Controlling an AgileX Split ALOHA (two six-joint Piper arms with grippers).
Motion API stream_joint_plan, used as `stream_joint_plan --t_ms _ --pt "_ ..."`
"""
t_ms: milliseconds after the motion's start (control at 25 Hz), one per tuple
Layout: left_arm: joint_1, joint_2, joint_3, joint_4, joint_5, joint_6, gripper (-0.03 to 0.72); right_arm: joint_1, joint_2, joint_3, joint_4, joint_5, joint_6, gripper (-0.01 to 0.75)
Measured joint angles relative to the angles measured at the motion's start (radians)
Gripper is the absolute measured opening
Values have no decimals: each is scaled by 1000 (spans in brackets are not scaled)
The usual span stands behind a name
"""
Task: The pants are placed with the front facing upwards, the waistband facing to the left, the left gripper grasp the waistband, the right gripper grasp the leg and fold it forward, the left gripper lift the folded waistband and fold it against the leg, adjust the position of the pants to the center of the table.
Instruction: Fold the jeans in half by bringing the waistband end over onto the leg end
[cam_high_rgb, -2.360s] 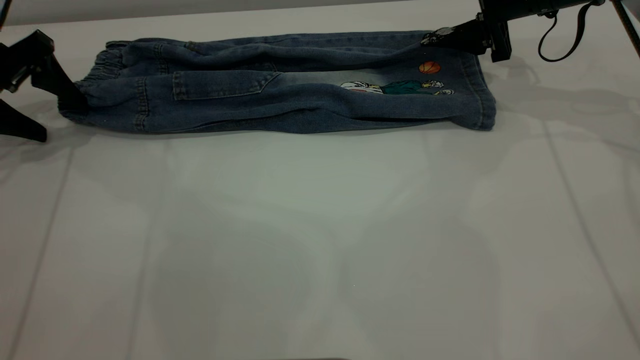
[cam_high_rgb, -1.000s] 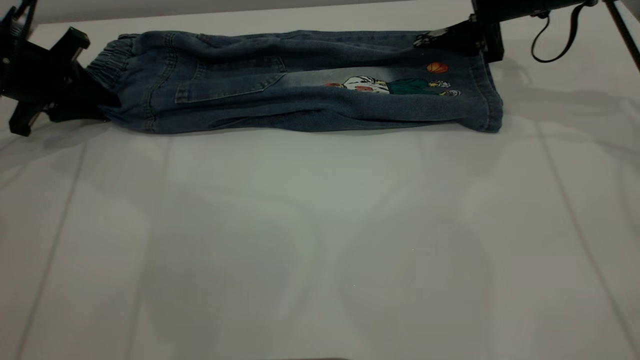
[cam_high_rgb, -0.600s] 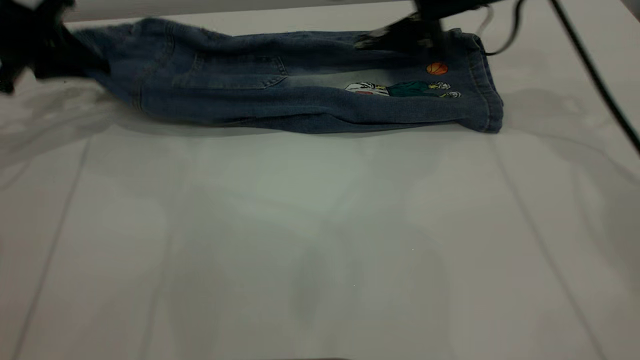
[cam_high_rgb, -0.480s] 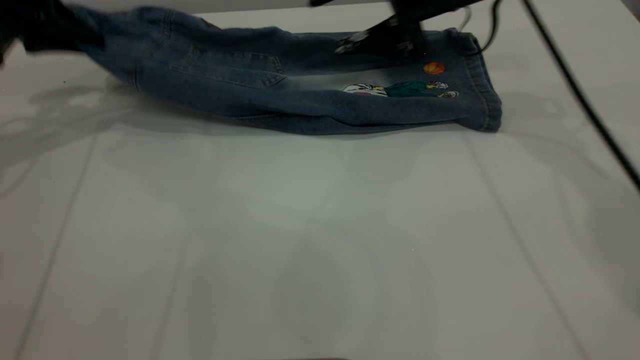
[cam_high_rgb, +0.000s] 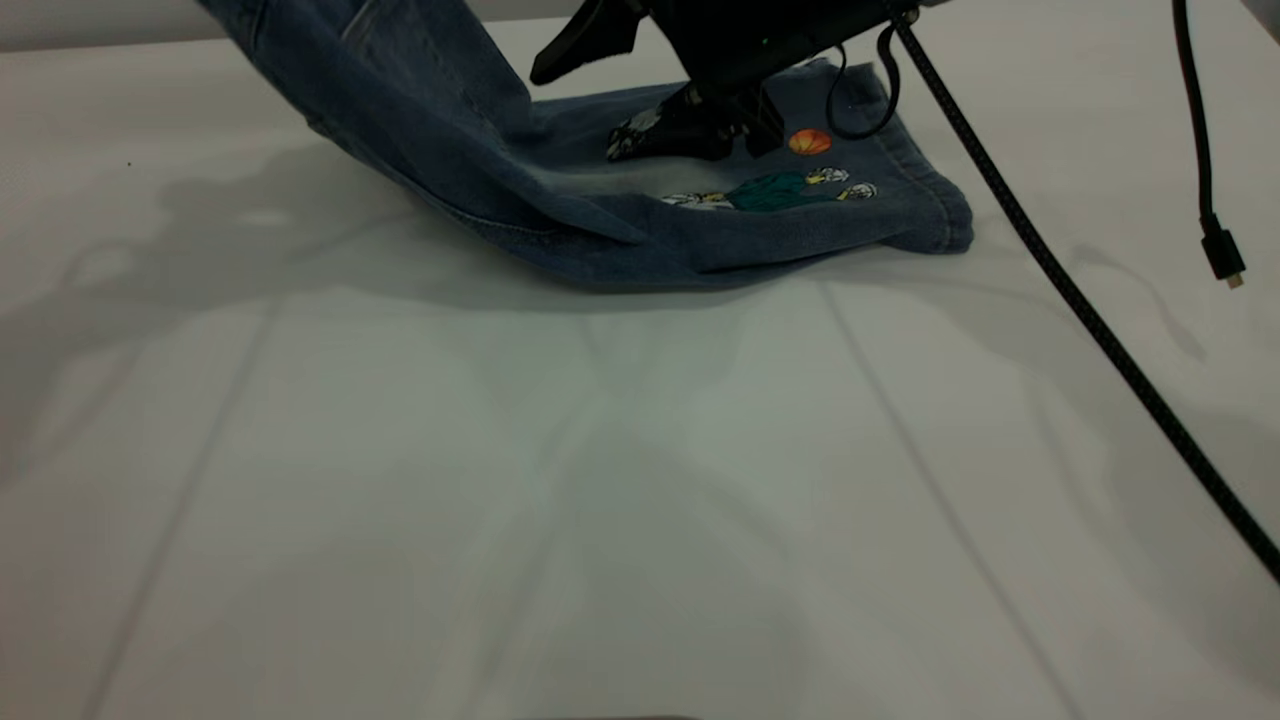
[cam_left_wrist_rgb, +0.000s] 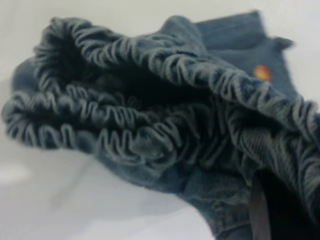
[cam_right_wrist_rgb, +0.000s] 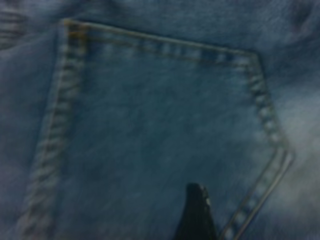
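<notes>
The blue denim pants (cam_high_rgb: 700, 230) lie at the back of the white table (cam_high_rgb: 600, 500). Their left part rises steeply and leaves the exterior view at the top. The leg (cam_high_rgb: 890, 190), with cartoon print (cam_high_rgb: 770, 188) and orange ball (cam_high_rgb: 808, 142), stays flat. The left gripper is above the exterior view. In the left wrist view it is shut on the bunched, ruched waistband (cam_left_wrist_rgb: 150, 115), with one finger (cam_left_wrist_rgb: 260, 215) showing. The right gripper (cam_high_rgb: 585, 112) stands open over the pants' middle, its lower finger (cam_high_rgb: 650, 135) hovering above the denim. A patch pocket (cam_right_wrist_rgb: 160, 115) fills the right wrist view behind one fingertip (cam_right_wrist_rgb: 195, 212).
A dark braided cable (cam_high_rgb: 1080, 300) slants across the right side of the exterior view, above the table. Beside it, a thinner cable ends in a hanging plug (cam_high_rgb: 1222, 262). The table runs white and flat in front of the pants.
The left gripper has lifted the waistband up and rightward, out of the exterior view. The right gripper has left the hem and moved left over the pants' middle. The leg has shifted slightly left.
</notes>
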Motion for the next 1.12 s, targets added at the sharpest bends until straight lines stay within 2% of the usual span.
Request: stream_joint_plan --t_ms 240,400,520,760,960,1120 --pt "-104 -80 1 6 6 -4 48 22 9 0 -4 7 0 484" --pt "-159 -86 3 7 -11 -4 48 34 10 0 -56 60 0 484" --pt "-176 -86 3 8 -27 -5 48 0 10 0 -159 99 3 484" --pt "-246 -86 3 10 -103 -7 48 -133 10 -1 -352 101 103 484" --pt "-347 -78 3 0 -232 -7 48 -115 10 0 -499 114 142 484" --pt "-395 -43 -5 -14 -264 -7 48 -115 11 0 -503 132 144 484"
